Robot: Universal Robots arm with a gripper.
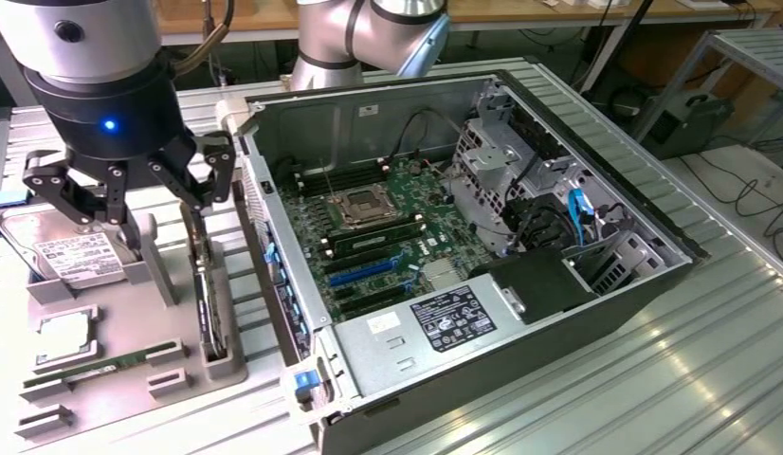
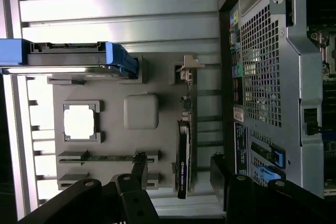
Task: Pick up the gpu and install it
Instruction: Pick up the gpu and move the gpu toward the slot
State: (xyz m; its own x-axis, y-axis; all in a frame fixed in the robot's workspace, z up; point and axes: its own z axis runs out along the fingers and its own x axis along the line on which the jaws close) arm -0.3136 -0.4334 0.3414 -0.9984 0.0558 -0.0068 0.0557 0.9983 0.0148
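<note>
The gpu (image 1: 209, 303) stands on edge in a slot of the grey holder tray (image 1: 176, 379), next to the open computer case (image 1: 518, 303). In the wrist view the gpu (image 2: 184, 150) shows edge-on as a thin dark card, its silver bracket (image 2: 188, 69) at the far end. My gripper (image 1: 141, 197) hangs open above the tray, a little toward the exterior view's left of the card. From the wrist, the gripper (image 2: 178, 174) has one finger on each side of the card's line, above it and not touching. Blue expansion slots (image 1: 366, 270) lie on the motherboard inside the case.
On the tray sit a silver hard drive (image 1: 69, 256) in a blue frame (image 2: 118, 59), a square processor (image 1: 63, 332) and a narrow memory stick (image 1: 95, 370). The case wall (image 1: 259, 237) rises right beside the gpu. The drive cage (image 1: 505, 171) stands inside the case.
</note>
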